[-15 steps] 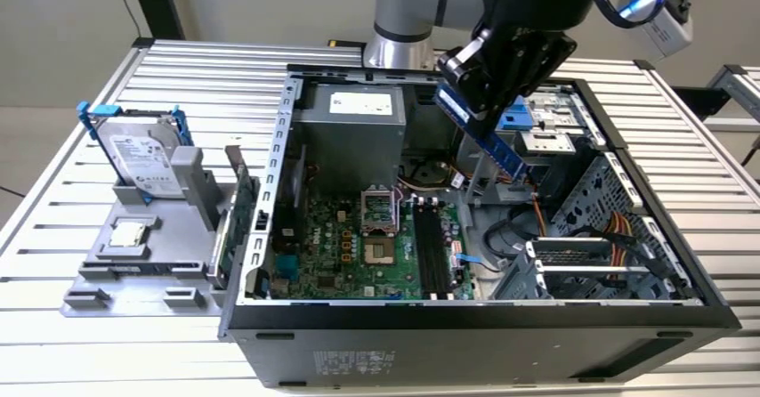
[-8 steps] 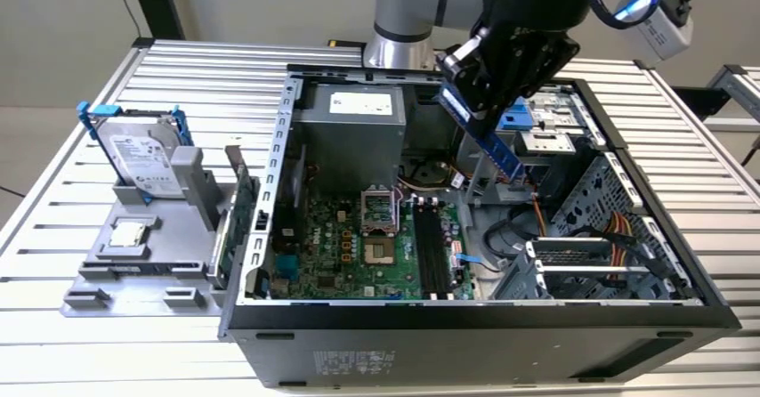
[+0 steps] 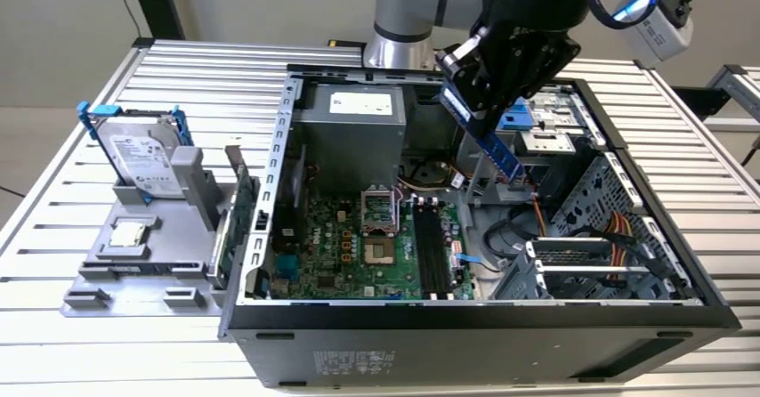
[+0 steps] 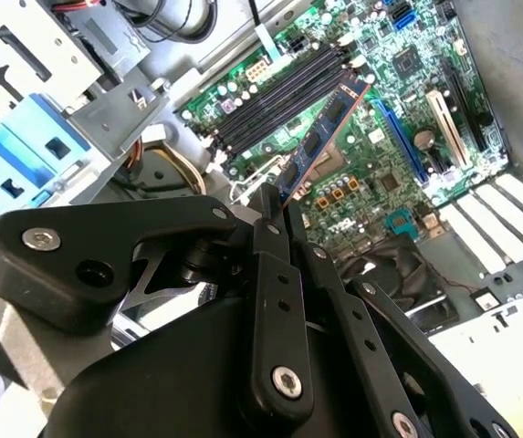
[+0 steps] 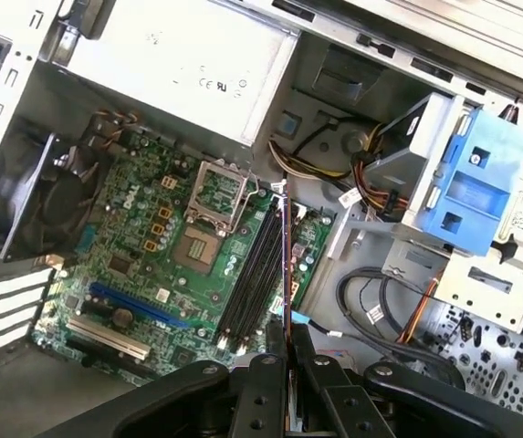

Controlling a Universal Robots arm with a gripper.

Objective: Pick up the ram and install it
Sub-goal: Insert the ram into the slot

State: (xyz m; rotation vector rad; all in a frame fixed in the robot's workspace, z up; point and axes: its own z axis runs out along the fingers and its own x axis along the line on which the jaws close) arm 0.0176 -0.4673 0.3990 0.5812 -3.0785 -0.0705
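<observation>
While the silver hard drive in its blue frame [image 3: 141,152] stands upright in a grey holder [image 3: 149,253] on the ribbed metal table [image 3: 71,192], well off the open black computer case [image 3: 475,326] toward the exterior view's left, the black gripper [image 3: 489,103] hangs above that case's interior. Its fingers [image 4: 270,242] are closed on the middle of the long, thin blue ram stick [image 3: 499,148], which slants down over the case's green motherboard [image 3: 356,246], clear of the dark memory slots [image 5: 254,274].
</observation>
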